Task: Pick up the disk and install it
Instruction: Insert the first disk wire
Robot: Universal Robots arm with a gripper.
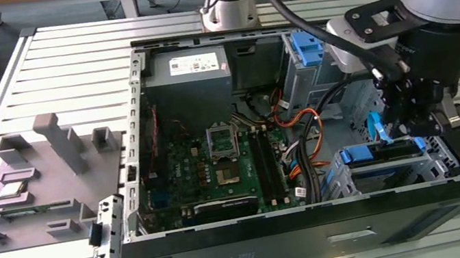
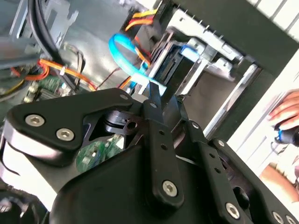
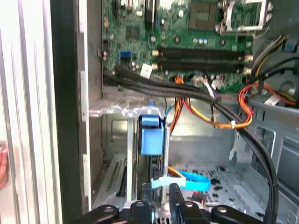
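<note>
blue rails mark the disk (image 1: 385, 151), which sits edge-up in the drive cage (image 1: 442, 158) at the case's (image 1: 321, 236) front corner, on the exterior view's right. the gripper (image 1: 411, 122) hangs just above the cage, its fingers (image 2: 156, 112) close together around a light-blue cable (image 2: 125, 53); i cannot tell if they clamp it. beside the cage lies the motherboard (image 1: 217, 165). in the first wrist view the disk (image 3: 152, 135) stands upright in the cage.
</note>
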